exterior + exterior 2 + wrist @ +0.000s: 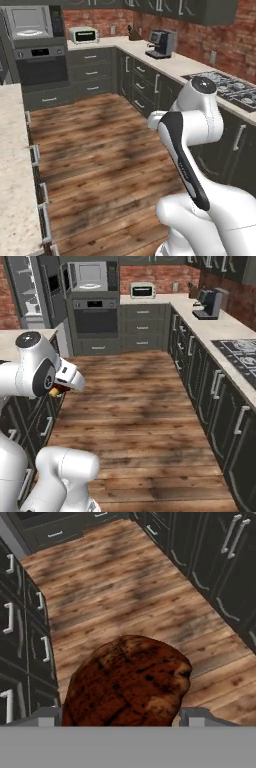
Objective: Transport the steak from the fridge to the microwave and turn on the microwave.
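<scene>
- The gripper (120, 722) has its jaws pinching the steak (127, 682), carried above the wooden floor (130, 587).
- Far left, the microwave (89, 276) stands open.
- Risk, in my judgement: driving jolts could shake the steak loose.

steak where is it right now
The steak is held in the tool, low in the hand view, above the wood floor between the dark cabinet runs, far from the microwave.
</scene>
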